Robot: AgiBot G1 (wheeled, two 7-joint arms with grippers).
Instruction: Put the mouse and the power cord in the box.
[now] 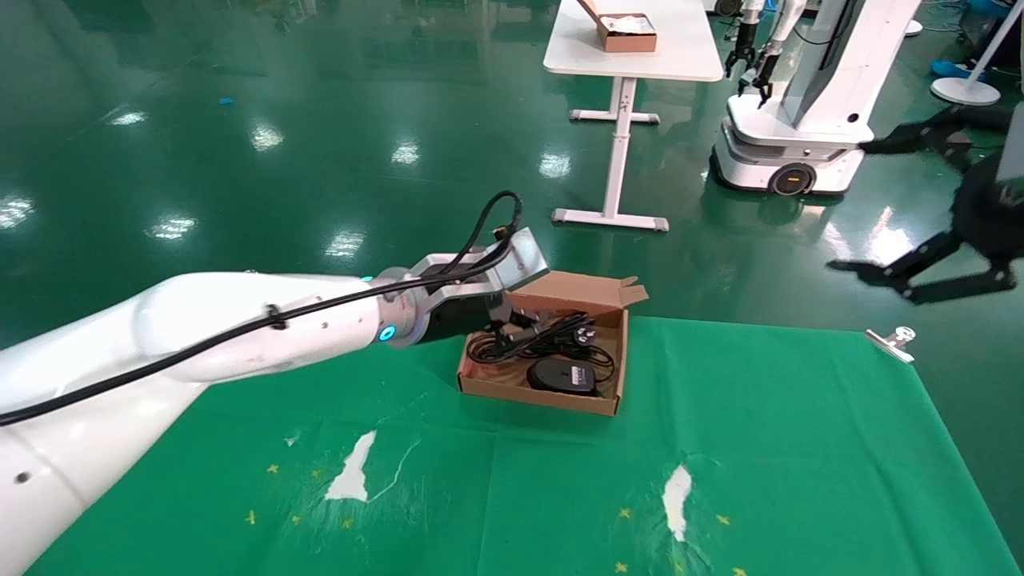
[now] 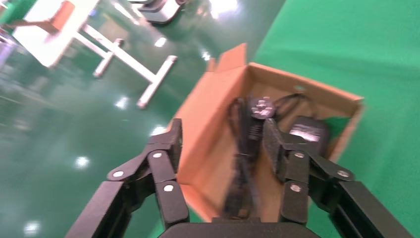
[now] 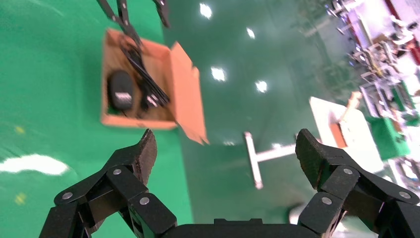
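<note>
Holding: one mouse (image 1: 562, 375); one power cord (image 1: 538, 339); one box (image 1: 534, 398)

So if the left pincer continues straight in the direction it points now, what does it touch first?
Most likely the power cord: the open left pincer aims into the box, with the cord bundle lying directly ahead between its fingers. The mouse sits off to one side. Depth is uncertain.
</note>
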